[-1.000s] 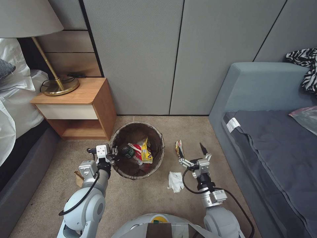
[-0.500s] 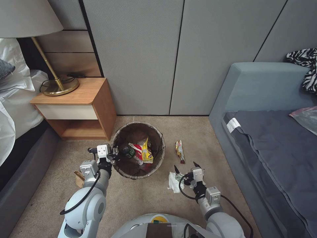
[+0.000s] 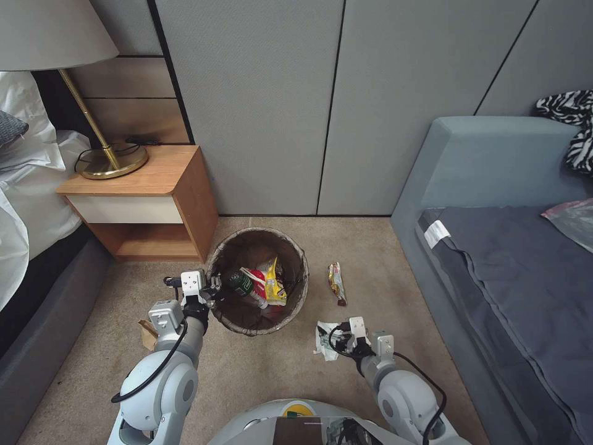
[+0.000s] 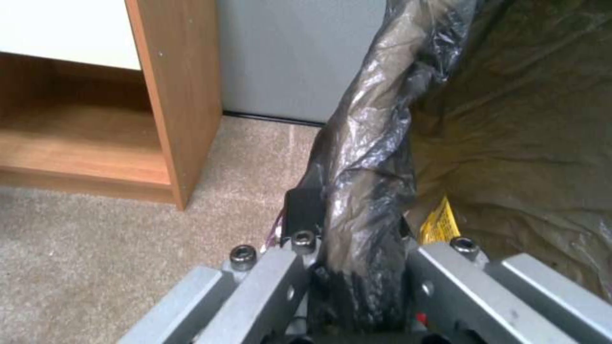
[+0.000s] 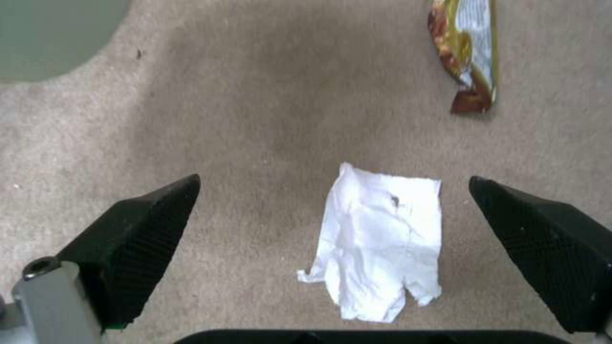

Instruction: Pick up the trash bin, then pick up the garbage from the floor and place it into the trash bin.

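Round trash bin [image 3: 296,256], white plastic under a dark brown-black bag liner: centre of the head view, on beige carpet; already holds a green-labelled bottle and red and yellow wrappers.

Left gripper [image 3: 213,292]: at the bin's left rim, pressed together on the bagged rim [image 4: 360,229], one finger outside, one inside.

Right gripper [image 5: 332,248]: lower centre-right of the head view, over the tissue; its black ribbed fingers [image 5: 140,234] spread wide, one on either side of the tissue, neither touching it.

White crumpled tissue [image 5: 382,243]: flat on the carpet, lower right of the bin.

Brown-and-gold snack wrapper [image 3: 336,283]: on the carpet, right of the bin, beyond the tissue.

Step in hand, by judgement: collecting the tissue. The next move calls for lowering onto the carpet and closing squarely on the thin paper.
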Robot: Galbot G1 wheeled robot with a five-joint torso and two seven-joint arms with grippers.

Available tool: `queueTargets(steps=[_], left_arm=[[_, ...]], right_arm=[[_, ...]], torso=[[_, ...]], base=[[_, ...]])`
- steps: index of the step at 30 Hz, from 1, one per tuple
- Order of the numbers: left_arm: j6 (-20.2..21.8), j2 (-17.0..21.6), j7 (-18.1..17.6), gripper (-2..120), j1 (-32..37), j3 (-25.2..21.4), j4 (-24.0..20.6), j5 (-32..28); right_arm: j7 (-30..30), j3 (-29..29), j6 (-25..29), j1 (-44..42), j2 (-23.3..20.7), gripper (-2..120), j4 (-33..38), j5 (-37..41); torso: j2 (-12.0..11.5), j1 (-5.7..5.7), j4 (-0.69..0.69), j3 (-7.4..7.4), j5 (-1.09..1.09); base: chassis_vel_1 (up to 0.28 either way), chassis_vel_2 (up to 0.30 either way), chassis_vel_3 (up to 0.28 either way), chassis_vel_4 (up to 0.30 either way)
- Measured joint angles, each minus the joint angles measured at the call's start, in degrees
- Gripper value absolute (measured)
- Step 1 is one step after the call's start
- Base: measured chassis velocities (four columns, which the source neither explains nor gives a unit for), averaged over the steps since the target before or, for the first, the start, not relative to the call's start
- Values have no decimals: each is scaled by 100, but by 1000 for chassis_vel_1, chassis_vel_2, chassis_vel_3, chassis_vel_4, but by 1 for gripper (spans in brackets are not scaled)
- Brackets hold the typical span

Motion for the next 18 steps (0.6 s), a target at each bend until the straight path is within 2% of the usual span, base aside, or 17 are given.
queueTargets(steps=[18], left_arm=[[4,-11,-3,2,-11,24,36,57]], right_arm=[[-145,-121,44,610,137,100,-1039,-66]], torso=[[0,0,0,0,-1]], base=[[0,0,0,0]])
